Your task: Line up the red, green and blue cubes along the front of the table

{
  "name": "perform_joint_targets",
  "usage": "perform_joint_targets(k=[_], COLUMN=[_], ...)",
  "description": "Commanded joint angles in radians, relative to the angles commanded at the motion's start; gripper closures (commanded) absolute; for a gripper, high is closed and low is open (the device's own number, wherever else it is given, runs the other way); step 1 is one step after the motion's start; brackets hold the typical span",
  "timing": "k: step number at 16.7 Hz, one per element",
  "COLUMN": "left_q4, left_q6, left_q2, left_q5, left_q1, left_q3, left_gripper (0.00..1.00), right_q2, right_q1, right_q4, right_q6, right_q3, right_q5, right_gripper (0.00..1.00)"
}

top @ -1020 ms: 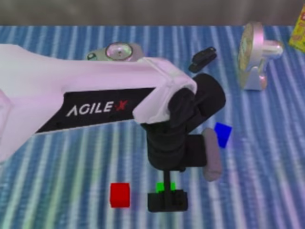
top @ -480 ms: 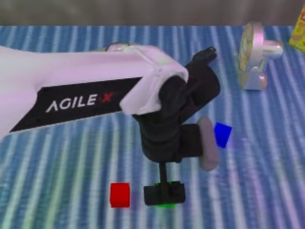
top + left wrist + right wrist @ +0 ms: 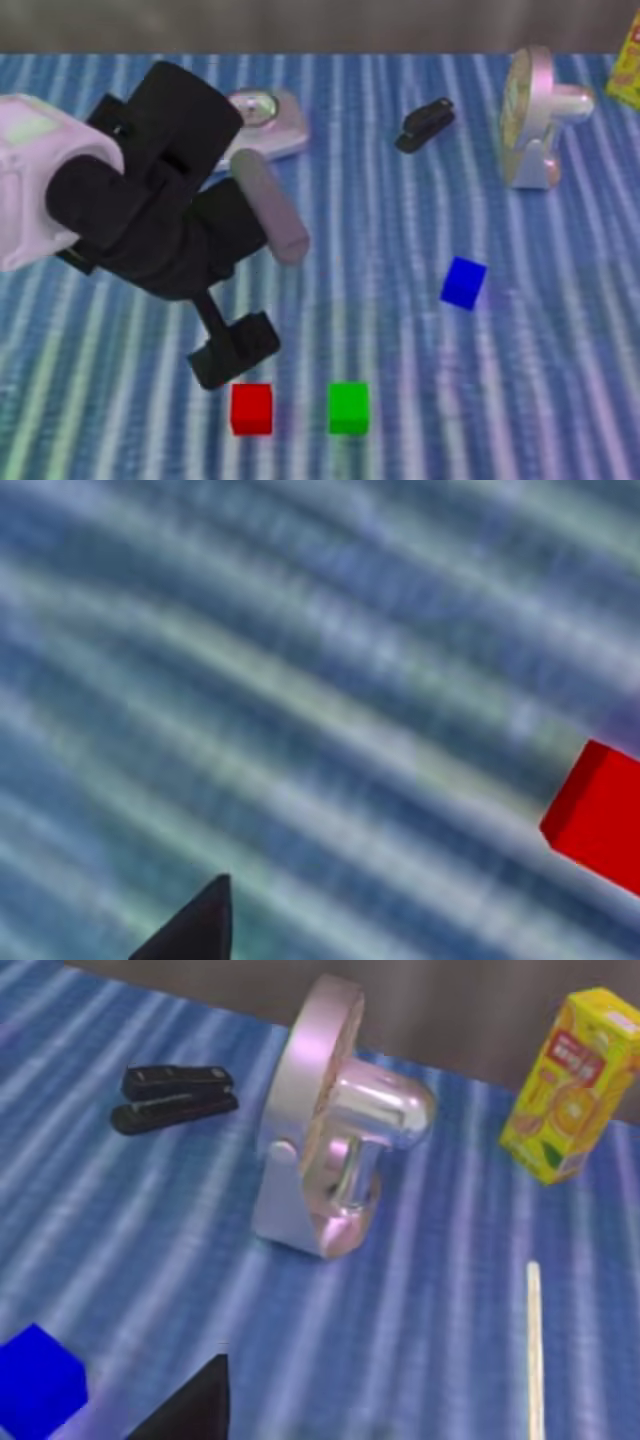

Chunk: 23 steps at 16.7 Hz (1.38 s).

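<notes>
The left gripper has left the green cube and swung back toward the top view's left. It now hangs just above and behind the red cube. It carries nothing, and whether its fingers stand apart or together cannot be told from these views. A second ago it stood directly over the green cube. That cube now sits free on the table, beside the red cube and level with it, with a small gap between them. Judgement: two of the three placements appear done.

The blue cube has not moved. It lies behind and to the right of the green cube, well apart from it and out of the row. It is the outstanding item. The right arm does not show in the top view; its wrist camera sees the blue cube close by (so that arm looks the better placed for it). The state of its fingers cannot be told.

Count, taken relative to the green cube:
- cubes: three, one each of red, green and blue
- silver scale: one, far behind and to the left
- black stapler: one, far behind
- silver clock-like stand: one, behind and to the right
- yellow juice carton: one, at the far right edge
- thin pale stick: one, in the right wrist view only
</notes>
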Motion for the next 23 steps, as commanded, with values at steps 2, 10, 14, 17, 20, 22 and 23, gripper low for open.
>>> perform_joint_targets(k=[2, 10, 14, 17, 20, 22, 23], left_q4=[0.090, 0.465, 0.620, 0.710, 0.752, 0.754, 0.754], left_q6=[-0.061, -0.320, -0.420, -0.477, -0.503, -0.504, -0.504], left_q2=[-0.200, -0.988, -1.262, -1.393, -1.455, -1.457, -1.457], left_q5=[-0.004, -0.014, -0.008, -0.003, 0.001, 0.001, 0.001], left_q1=[0.089, 0.443, 0.562, 0.621, 0.645, 0.646, 0.646], left_q3=[-0.148, -0.741, -0.926, -1.003, -1.032, -1.033, -1.033], left_gripper=[0.00, 0.00, 0.00, 0.00, 0.00, 0.00, 0.00], right_q2=[0.226, 1.086, 1.393, 1.547, 1.609, 1.611, 1.611], right_q1=[0.042, 0.212, 0.276, 0.308, 0.323, 0.323, 0.323], right_q4=[-0.106, -0.531, -0.684, -0.756, -0.786, -0.787, -0.787], right_q6=[-0.065, -0.323, -0.420, -0.469, -0.491, -0.492, -0.492], right_q3=[0.159, 0.774, 1.022, 1.152, 1.213, 1.215, 1.215], right_q5=[0.001, 0.002, 0.002, 0.003, 0.004, 0.004, 0.004], right_gripper=[0.00, 0.00, 0.00, 0.00, 0.00, 0.00, 0.00])
